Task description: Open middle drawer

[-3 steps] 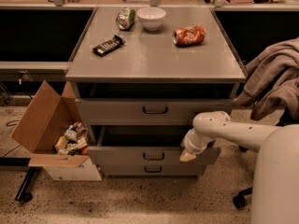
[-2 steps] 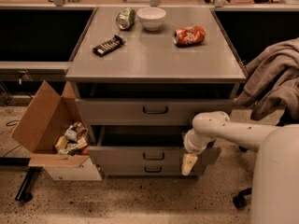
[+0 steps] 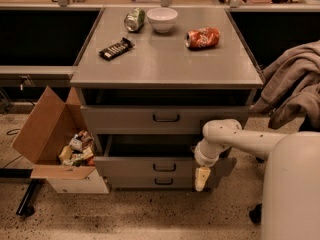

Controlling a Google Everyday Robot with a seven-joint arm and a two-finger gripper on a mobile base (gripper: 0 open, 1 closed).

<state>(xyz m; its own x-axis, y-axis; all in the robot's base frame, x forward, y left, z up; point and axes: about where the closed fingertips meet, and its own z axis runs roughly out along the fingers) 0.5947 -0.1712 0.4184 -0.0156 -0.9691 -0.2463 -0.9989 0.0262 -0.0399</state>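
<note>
The middle drawer (image 3: pixel 130 167) stands pulled out from the cabinet. Its flat grey metal front sits forward of the top drawer (image 3: pixel 125 118), and a dark open gap shows behind it. Compared with one second ago, the drawer does not come out any further. What changes is the tool (image 3: pixel 201 179): it was at the height of the drawer front, and now it hangs a little lower, as a pale cream wedge pointing to the floor. It is before the right end of the front, well apart from the small dark loop handle (image 3: pixel 164 167) in the centre. Whether the tool is spread or pressed together, I cannot tell. I judge that the pulling is finished and the task is done or nearly done. The smooth, rounded white arm (image 3: pixel 235 135) reaches in from the right. The bottom drawer (image 3: pixel 135 182), narrower and shorter, looks closed. On the matte grey surface (image 3: pixel 165 66) lie a glossy white bowl (image 3: pixel 162 19), a green can (image 3: pixel 134 20) on its side, a dented orange can (image 3: pixel 202 37) and a dark snack bar (image 3: pixel 116 48). At the left stands an open cardboard box (image 3: pixel 42 126) with packets inside, and at the right hangs a soft, wrinkled cloth (image 3: pixel 295 86).
</note>
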